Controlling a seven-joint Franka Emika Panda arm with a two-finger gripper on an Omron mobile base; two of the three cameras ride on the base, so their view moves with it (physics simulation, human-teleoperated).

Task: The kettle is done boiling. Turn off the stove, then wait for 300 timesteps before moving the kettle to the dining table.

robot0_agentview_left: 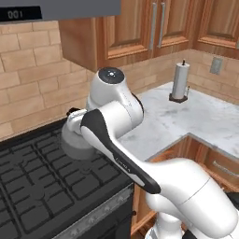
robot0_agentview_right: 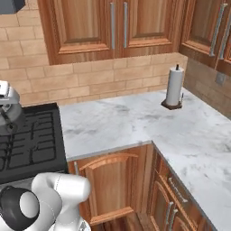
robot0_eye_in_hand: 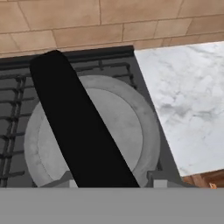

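Hand view: the kettle [robot0_eye_in_hand: 94, 131] is sitting directly below the camera, seen from above as a grey round body with a lighter domed lid. Its dark arched handle [robot0_eye_in_hand: 76, 122] is running diagonally across the lid, from upper left toward the bottom centre of the frame. The handle's near end is passing right down between the two grey finger stubs [robot0_eye_in_hand: 159, 180] showing at the bottom edge, one on either side of it. The gripper [robot0_eye_in_hand: 114, 183] is therefore straddling the handle. Whether the pads are actually pressing on the handle cannot be told, since the contact point is lying at the very edge of the frame; the jaws are standing narrow, about one handle-width apart.

The kettle is resting on the stove [robot0_eye_in_hand: 17, 92], on the black grates of the rear right burner, near the brick backsplash [robot0_eye_in_hand: 109, 22]. The marble counter [robot0_eye_in_hand: 188, 100] is lying just beside the stove's right edge.

Left base view: the arm is reaching forward over the stove [robot0_agentview_left: 42, 186], and the white wrist is covering most of the kettle [robot0_agentview_left: 74, 140]; only a grey rounded flank is showing under the hand.

Right base view: the hand is sitting at the far left edge above the stove [robot0_agentview_right: 31, 140]. A paper towel holder [robot0_agentview_right: 174, 88] is standing upright at the back of the counter [robot0_agentview_right: 117, 122], well apart from the kettle.
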